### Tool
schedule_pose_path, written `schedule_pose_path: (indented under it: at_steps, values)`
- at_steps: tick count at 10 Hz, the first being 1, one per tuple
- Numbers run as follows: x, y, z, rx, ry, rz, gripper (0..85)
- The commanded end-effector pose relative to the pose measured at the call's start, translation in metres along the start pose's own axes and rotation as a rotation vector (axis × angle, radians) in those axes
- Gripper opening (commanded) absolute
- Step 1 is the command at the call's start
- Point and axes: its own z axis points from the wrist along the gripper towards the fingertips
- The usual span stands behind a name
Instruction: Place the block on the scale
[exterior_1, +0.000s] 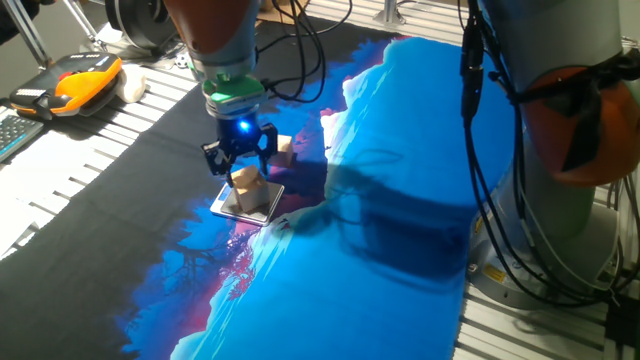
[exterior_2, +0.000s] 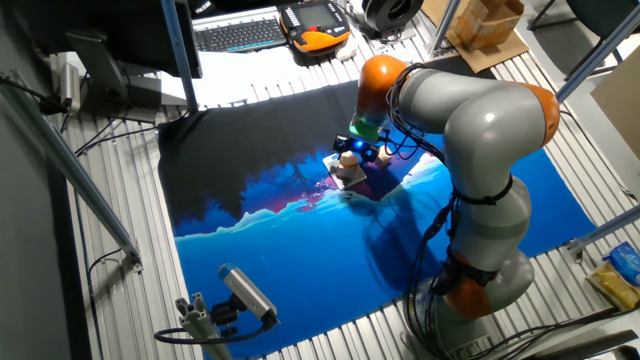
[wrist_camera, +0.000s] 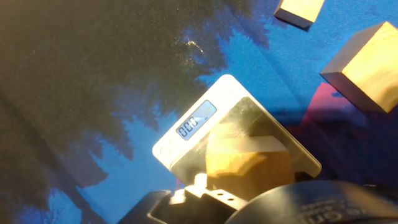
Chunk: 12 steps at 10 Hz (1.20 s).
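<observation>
One fixed view: the end effector (exterior_1: 240, 152) hangs directly over the scale (exterior_1: 247, 203), which lies on the worktop (exterior_1: 420, 150) near the boundary of black and blue cloth. The block (exterior_1: 247, 183) sits on the scale's plate below the fingers; the fingers appear spread to either side of and above it, though contact cannot be ruled out from this angle. A second wooden cube (exterior_1: 286, 148) lies on the cloth at about 2 o'clock from the scale, close behind the end effector. The other fixed view: arm bent over mid-worktop, end effector (exterior_2: 352, 152) above the block (exterior_2: 349, 170) and scale (exterior_2: 351, 181); too small to judge the finger gap. Hand view: scale (wrist_camera: 186, 134) with its display strip (wrist_camera: 195, 120) lit, digits not legible; the block (wrist_camera: 245, 160) rests on the metal plate, towards 5 o'clock of the display. Two other cubes lie off the scale at 1–2 o'clock, a larger one (wrist_camera: 367, 65) and a smaller one (wrist_camera: 301, 10). Fingertips not distinguishable here. Judgement: placement looks essentially done; remaining is confirmed release and retreat upward without nudging the block.
</observation>
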Motion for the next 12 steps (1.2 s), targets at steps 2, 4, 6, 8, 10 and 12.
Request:
schedule_pose_path:
  at_steps: [2,4,6,8,10,12]
  values:
    - [-0.001,-0.003,-0.005,0.023,-0.012,-0.011,68.0]
    - [-0.003,-0.010,-0.029,-0.013,0.034,-0.012,68.0]
    - [-0.002,-0.012,-0.042,0.009,0.024,-0.077,51.0]
    - [-0.008,-0.023,-0.053,0.046,0.033,-0.266,17.0]
    - [-0.014,-0.037,-0.065,0.065,0.035,-0.440,0.0]
    - [-0.009,-0.052,-0.074,0.148,-0.033,-0.561,0.0]
